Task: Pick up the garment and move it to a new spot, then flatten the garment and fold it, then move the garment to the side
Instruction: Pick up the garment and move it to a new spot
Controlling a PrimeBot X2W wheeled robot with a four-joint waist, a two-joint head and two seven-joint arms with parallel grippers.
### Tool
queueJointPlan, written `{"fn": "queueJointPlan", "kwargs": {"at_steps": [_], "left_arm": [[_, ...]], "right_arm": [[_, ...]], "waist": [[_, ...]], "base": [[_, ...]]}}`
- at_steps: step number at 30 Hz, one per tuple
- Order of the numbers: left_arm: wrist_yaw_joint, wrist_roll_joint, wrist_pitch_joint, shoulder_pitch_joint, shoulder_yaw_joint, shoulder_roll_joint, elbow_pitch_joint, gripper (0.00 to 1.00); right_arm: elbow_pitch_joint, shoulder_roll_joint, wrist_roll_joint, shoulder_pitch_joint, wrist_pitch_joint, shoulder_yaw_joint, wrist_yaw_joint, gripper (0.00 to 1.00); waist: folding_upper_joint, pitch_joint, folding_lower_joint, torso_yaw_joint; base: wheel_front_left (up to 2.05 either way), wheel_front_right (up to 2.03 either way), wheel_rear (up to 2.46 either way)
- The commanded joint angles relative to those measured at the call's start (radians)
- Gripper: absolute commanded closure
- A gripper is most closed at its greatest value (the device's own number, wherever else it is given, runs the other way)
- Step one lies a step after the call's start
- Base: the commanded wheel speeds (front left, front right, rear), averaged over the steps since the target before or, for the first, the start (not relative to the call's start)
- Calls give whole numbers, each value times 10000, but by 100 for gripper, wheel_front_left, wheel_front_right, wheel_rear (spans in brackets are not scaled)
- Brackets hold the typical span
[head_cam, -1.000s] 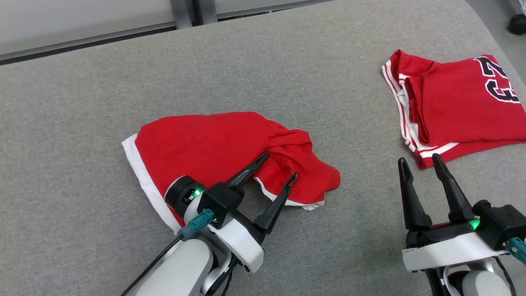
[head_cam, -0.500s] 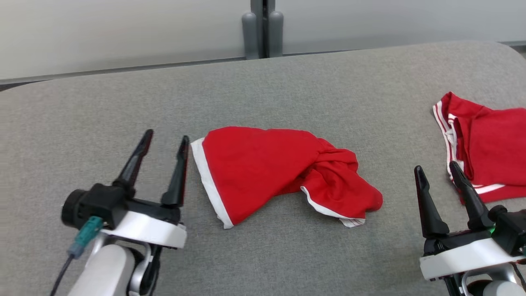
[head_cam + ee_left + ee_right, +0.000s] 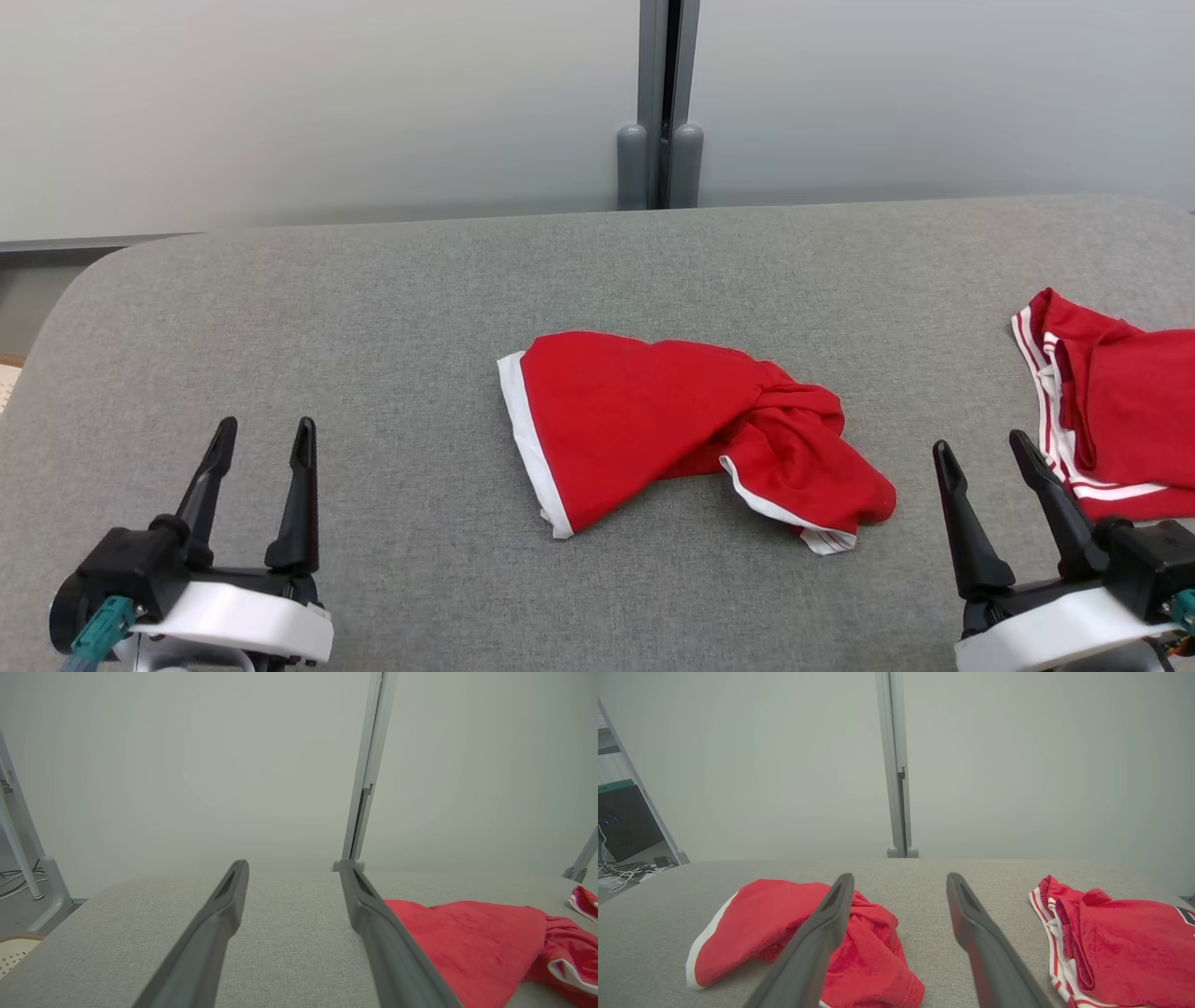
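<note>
A crumpled red garment with white trim lies in the middle of the grey padded table, one end twisted into a bunch. My left gripper stands open at the lower left, well apart from the garment, with nothing between its fingers. My right gripper is open at the lower right, just right of the bunched end. In the left wrist view the left gripper points past the garment. The right gripper points between the garment and a second red piece.
A second red garment with white stripes, folded, lies at the table's right edge, also seen as the striped garment. A grey wall with a vertical post stands behind the table. A pale basket sits off the table's left end.
The head camera has lifted and turned, shifting the whole picture. My left gripper has drawn back from over the red garment to the lower left, staying open. The garment lies still.
</note>
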Motion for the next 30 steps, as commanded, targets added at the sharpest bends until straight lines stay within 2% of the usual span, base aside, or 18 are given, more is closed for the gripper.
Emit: {"fn": "queueJointPlan", "kwargs": {"at_steps": [1,13,30], "left_arm": [[12,-22,-42,95,-3,16,-46,0],[397,21,295,1135,-233,12,-705,0],[614,-10,576,1280,-397,58,-1183,0]], "right_arm": [[19,-52,-48,100,58,1,0,0],[-186,-6,-14,831,249,-179,0,0],[-249,22,108,772,301,-249,0,0]], "waist": [[0,-70,0,-10],[0,-444,0,6],[0,-427,0,21]], "base": [[0,0,0],[0,0,0],[0,0,0]]}}
